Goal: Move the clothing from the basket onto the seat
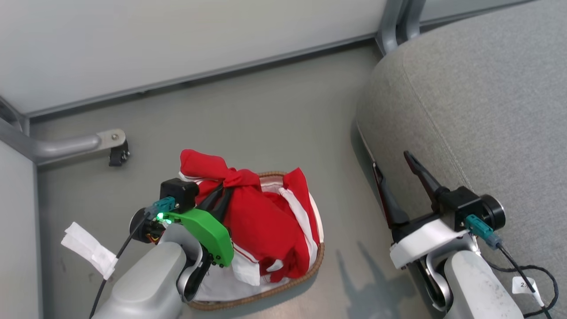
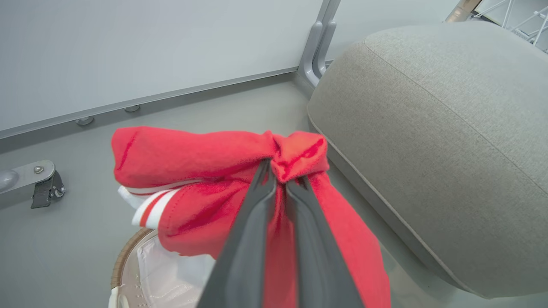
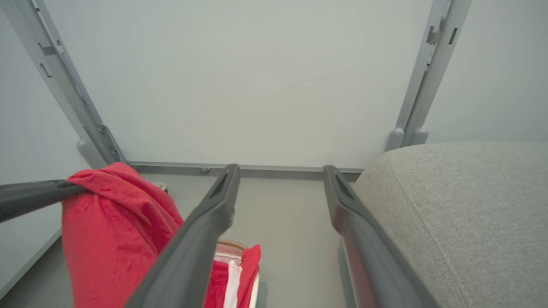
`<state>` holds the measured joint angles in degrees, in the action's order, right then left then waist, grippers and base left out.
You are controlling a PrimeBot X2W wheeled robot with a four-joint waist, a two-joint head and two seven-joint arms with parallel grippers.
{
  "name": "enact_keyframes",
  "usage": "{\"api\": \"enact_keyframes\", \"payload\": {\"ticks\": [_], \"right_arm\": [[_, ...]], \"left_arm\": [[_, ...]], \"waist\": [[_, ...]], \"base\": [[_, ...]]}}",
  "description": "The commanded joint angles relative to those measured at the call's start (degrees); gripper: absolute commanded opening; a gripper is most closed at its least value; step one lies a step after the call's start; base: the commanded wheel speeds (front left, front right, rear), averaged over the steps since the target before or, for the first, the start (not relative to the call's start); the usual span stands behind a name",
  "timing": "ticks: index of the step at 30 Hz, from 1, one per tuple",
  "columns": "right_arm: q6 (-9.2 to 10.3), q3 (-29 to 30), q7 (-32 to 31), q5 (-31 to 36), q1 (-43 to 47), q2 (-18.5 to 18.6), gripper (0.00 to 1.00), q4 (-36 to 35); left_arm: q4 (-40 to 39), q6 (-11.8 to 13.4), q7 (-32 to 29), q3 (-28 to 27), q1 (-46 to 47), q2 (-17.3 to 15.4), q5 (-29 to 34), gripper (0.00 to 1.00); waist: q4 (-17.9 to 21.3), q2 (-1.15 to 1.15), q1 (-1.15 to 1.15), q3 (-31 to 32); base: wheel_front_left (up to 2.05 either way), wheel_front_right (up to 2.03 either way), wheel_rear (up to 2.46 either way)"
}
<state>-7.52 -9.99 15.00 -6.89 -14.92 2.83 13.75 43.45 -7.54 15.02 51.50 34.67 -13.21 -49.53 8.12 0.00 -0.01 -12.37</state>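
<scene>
The grey sofa (image 1: 487, 88) takes up the right side of the scene, its rounded edge and seam facing the grey floor (image 1: 266, 115). A pale wall panel (image 1: 177, 35) runs along the far side. On the floor to the left of the sofa, near the robot, stands the oval basket (image 1: 283, 285) with its brown rim and white liner (image 2: 171, 273).

The red clothing (image 1: 261, 217) is partly raised out of the basket. One bunched fold is held above the rim, and the rest, with its white panels and striped trim, hangs down into the basket. None of it lies on the sofa.

The left gripper (image 2: 279, 179) is clamped narrowly on that red fold, with fabric pinched between its fingers. The right gripper (image 1: 391, 160) is spread wide and holds nothing, just beside the sofa's near left edge.

A small caster wheel (image 1: 118, 156) on a metal leg sits at the far left. A white tag (image 1: 91, 250) hangs on the left arm's cable.
</scene>
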Motion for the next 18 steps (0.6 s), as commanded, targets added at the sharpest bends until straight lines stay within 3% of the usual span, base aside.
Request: {"api": "enact_keyframes", "payload": {"ticks": [1, 10, 18], "right_arm": [[0.06, -0.09, 0.28, -0.2, 1.42, 0.23, 1.0, 0.33], [0.06, -1.02, 0.27, -0.37, 5.34, 0.24, 1.0, 1.46], [0.06, -2.73, 0.27, -0.72, 7.35, 0.22, 1.0, 2.25]], "left_arm": [[-1.52, 0.11, 0.22, -1.98, -1.53, 0.07, 1.63, 0.0], [-12.09, 0.11, 0.21, -13.53, -6.88, 1.71, 9.81, 0.0], [-19.72, 0.11, 0.23, -18.7, -8.59, 2.89, 13.45, 0.0]], "waist": [[-1.22, 0.0, 0.01, 4.53], [-1.59, 0.0, 0.01, 9.83], [-2.23, 0.0, 0.01, 11.81]], "base": [[0.0, 0.0, 0.0], [0.0, 0.0, 0.0], [0.0, 0.0, 0.0]]}}
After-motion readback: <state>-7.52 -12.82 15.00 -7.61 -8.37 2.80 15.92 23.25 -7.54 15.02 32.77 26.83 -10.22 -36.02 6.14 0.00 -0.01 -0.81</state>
